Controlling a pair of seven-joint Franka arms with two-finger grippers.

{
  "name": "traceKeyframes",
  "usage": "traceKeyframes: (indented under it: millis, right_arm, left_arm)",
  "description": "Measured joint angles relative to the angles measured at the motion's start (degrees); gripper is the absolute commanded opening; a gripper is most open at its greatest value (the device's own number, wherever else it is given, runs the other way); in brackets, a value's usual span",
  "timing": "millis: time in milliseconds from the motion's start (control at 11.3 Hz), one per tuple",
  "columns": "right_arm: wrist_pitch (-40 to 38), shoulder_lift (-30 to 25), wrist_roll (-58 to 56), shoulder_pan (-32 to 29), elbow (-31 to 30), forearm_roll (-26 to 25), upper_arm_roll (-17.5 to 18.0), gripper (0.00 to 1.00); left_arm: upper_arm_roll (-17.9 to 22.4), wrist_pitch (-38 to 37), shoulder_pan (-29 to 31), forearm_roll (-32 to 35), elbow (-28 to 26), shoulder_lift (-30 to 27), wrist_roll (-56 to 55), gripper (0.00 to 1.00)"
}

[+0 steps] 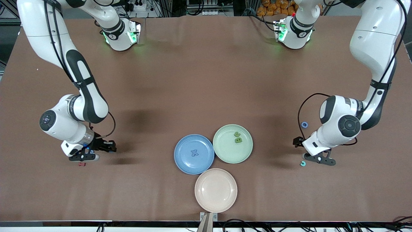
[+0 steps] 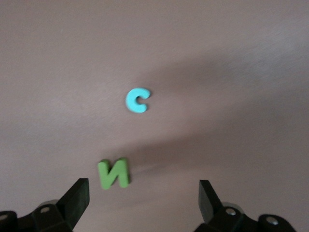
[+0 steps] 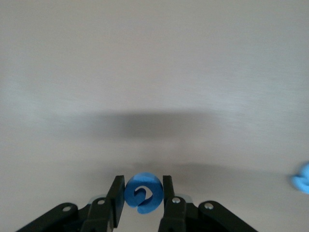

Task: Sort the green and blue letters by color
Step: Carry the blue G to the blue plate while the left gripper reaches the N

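My right gripper (image 3: pixel 143 183) is shut on a blue 6-like letter (image 3: pixel 143 194), pinched between both fingers. It hangs low over the right arm's end of the table (image 1: pixel 85 157). My left gripper (image 2: pixel 144 188) is open over the left arm's end (image 1: pixel 318 159). A green N (image 2: pixel 114 173) lies on the cloth between its fingers, nearer to one of them, untouched. A teal C (image 2: pixel 138 100) (image 1: pixel 303 163) lies a little way off. A blue X (image 1: pixel 194 152) sits in the blue plate (image 1: pixel 180 161). Two green letters (image 1: pixel 237 137) sit in the green plate (image 1: pixel 225 154).
A bare pink plate (image 1: pixel 215 190) stands nearest the front camera, touching the blue one. A blue ring-shaped letter (image 1: pixel 304 124) lies by the left arm. A small dark red letter (image 1: pixel 82 164) lies beside the right gripper. Another blue piece (image 3: pixel 301 178) shows at the right wrist view's edge.
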Motion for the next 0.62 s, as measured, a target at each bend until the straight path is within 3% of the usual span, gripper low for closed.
traceKeyframes:
  millis: [266,620]
  right_arm:
    - [-0.9,1.2,6.9,3.7,2.3,4.4,0.3,0.00]
    - [-0.5,1.9,28.2,11.6,6.0,6.5,1.4,0.00]
  left_arm:
    - [-0.1,0.3,2.6,0.6,-1.0,0.7,1.9,1.00]
    - [-0.2,3.0,4.1,0.6,-1.4,2.4,3.5,1.00]
